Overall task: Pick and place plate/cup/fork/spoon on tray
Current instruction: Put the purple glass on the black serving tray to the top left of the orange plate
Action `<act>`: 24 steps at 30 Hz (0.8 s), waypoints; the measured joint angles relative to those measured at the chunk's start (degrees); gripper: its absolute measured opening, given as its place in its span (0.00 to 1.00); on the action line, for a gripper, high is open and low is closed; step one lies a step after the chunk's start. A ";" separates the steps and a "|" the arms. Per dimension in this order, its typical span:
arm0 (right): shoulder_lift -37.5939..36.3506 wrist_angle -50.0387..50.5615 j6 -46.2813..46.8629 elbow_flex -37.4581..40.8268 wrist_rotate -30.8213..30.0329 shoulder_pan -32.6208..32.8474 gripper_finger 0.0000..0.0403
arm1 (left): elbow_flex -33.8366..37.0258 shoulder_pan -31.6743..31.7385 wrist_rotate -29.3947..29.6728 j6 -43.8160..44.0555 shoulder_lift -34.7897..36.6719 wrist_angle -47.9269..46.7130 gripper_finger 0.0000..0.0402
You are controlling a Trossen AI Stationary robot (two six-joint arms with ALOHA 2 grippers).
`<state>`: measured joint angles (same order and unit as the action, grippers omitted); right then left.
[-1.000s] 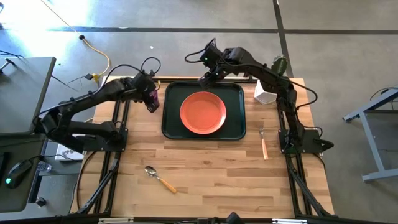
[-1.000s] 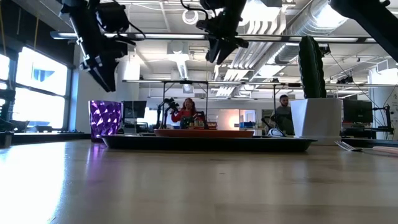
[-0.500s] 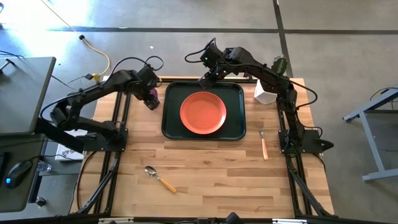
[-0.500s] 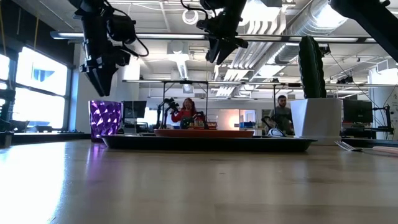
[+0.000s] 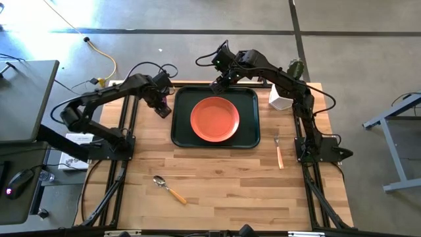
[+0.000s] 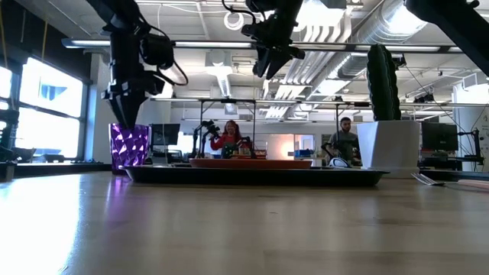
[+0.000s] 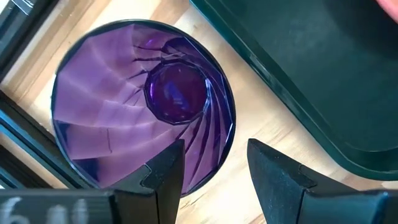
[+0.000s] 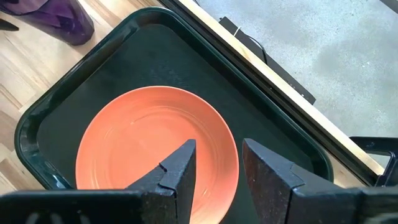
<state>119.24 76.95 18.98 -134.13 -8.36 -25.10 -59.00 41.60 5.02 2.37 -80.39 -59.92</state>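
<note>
above the purple cup point(image 7: 140, 112), which stands on the tabletop point(image 5: 223, 178) just beside the left rim of the green tray point(image 5: 181, 131), the left tool point(image 5: 160, 105) hangs with its fingers point(image 7: 165, 177) spread, one over the cup's mouth and one outside its wall on the tray side. nothing is pinched yet. the plate point(image 5: 214, 119) already lies in the middle of the tray, so the cup looks to be the step in hand. the right tool point(image 5: 218, 84) hovers over the tray's far edge, fingers point(image 8: 177, 174) parted and empty, apparently waiting. the fork point(image 5: 279, 153) lies on the tabletop right of the tray and the spoon point(image 5: 168, 187) lies nearer the front, well apart from it.

the next move probably calls for a straight descent so the fingers straddle the cup's wall, then a firm squeeze before lifting; a thin, faceted tumbler could tip or slip if caught off-centre.
</note>
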 joint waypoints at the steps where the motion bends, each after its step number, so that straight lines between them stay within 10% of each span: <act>1: 0.00 0.00 0.02 0.00 0.00 0.00 0.31 | 0.00 0.00 0.00 0.00 -0.34 0.02 0.41; 24: 0.00 0.35 0.00 0.00 -0.02 0.00 0.31 | 0.02 0.00 1.99 -4.51 -1.52 0.44 0.02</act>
<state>119.24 77.30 18.98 -134.13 -8.38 -25.10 -58.98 41.60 7.01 -2.13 -81.91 -59.48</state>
